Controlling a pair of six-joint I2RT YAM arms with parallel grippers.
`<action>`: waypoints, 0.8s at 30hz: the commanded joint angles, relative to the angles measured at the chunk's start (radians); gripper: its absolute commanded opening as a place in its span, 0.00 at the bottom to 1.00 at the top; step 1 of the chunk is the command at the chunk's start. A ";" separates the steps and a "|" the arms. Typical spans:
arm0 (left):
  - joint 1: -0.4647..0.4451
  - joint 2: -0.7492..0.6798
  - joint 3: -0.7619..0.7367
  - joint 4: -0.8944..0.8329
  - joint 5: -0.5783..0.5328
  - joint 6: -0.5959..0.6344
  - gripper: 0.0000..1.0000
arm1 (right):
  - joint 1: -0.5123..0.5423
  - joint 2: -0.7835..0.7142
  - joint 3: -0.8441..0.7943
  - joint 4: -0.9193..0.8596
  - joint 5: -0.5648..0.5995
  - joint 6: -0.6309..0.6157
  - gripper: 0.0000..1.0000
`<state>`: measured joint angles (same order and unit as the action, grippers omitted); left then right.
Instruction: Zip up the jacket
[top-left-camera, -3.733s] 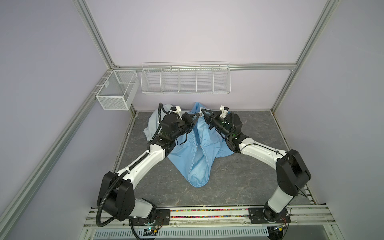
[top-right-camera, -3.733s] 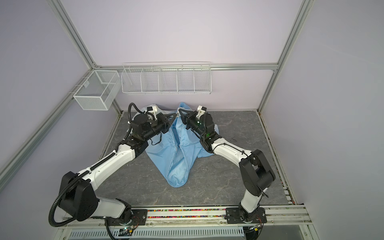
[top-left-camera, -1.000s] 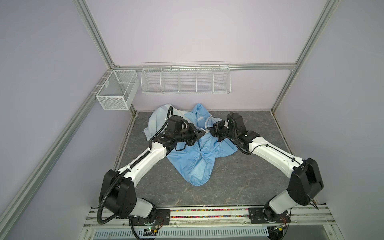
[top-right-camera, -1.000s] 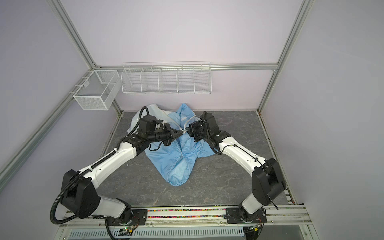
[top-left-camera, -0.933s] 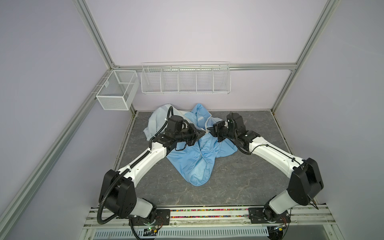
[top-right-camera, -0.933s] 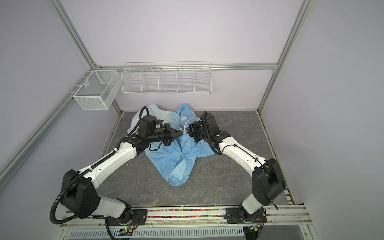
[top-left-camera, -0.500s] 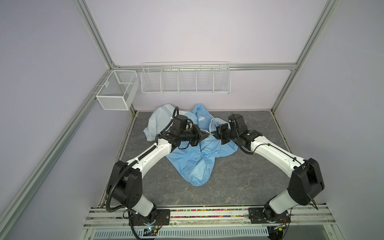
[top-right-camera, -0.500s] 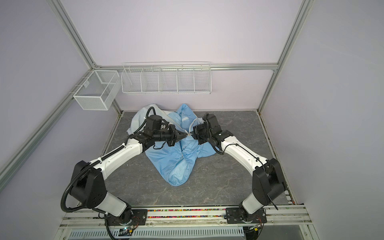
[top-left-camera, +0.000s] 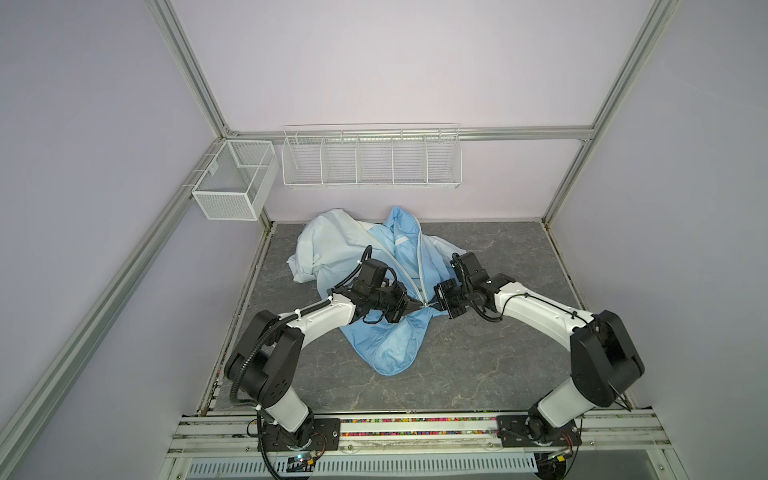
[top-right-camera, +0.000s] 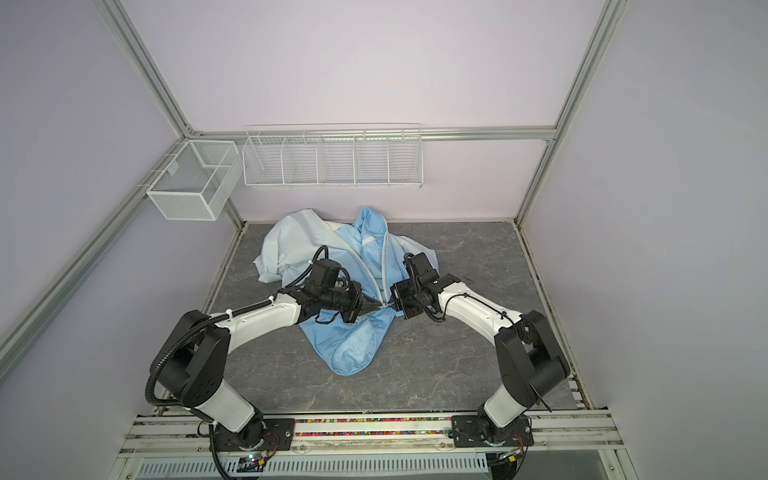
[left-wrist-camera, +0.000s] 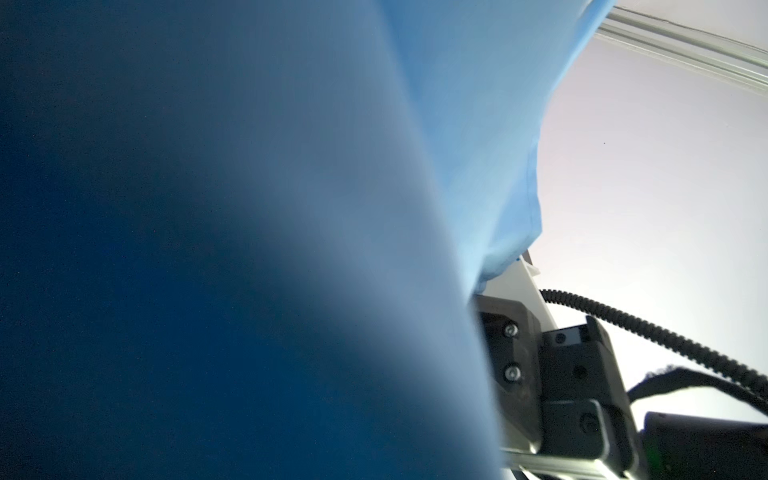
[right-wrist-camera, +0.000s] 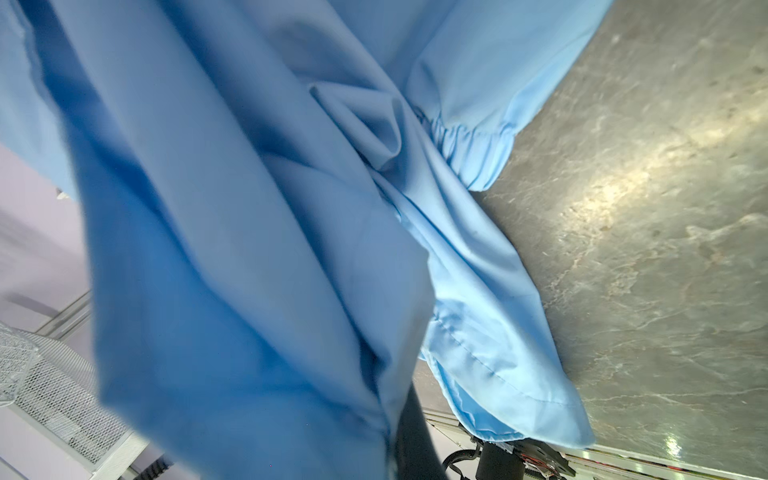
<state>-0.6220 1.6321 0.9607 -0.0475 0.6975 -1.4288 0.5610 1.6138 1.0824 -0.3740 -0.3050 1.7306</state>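
A light-blue jacket (top-left-camera: 386, 332) is lying crumpled on a dark grey, marble-patterned tabletop (top-left-camera: 498, 365). It is spreading from the tabletop's far edge to well past its middle. Its paler, whitish part is bunching toward the far left corner, and a rounded blue lobe is pointing toward the near edge. A long white zipper (top-left-camera: 422, 266) is running down the front from the collar near the far edge, with its two sides parting toward the top.

Two white and black robot arms are reaching in from the near edge and meeting tip to tip over the middle of the jacket, at the zipper's lower end. In both top views the left claw (top-left-camera: 415, 304) is pressed together to a point and pinching the jacket there. The right claw (top-left-camera: 434, 303) is facing it, also pressed together and pinching the jacket's edge just beside it. The cloth between them is sitting raised off the tabletop.

The left wrist view is almost filled by blurred blue jacket cloth (left-wrist-camera: 291, 208). In the right wrist view, folds of the jacket (right-wrist-camera: 249, 208) are hanging close to the lens, and a gathered elastic cuff (right-wrist-camera: 473, 145) is resting on the tabletop (right-wrist-camera: 644, 208).

A small white mesh basket (top-left-camera: 232, 183) and a long white wire rack (top-left-camera: 370, 158) are hanging on the walls above the far left corner and far edge.
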 joint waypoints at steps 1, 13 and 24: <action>0.006 0.021 -0.015 -0.011 -0.001 -0.013 0.00 | -0.003 0.052 -0.021 -0.070 -0.015 0.033 0.07; 0.006 0.140 -0.086 0.149 0.031 -0.113 0.00 | -0.013 0.321 0.276 -0.549 -0.205 -0.173 0.06; 0.007 0.148 0.040 0.042 0.056 -0.068 0.00 | -0.047 0.298 0.272 -0.428 -0.178 -0.161 0.06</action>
<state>-0.6189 1.7947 0.9367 0.0425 0.7395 -1.5066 0.5198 1.9423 1.3537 -0.7982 -0.4973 1.5696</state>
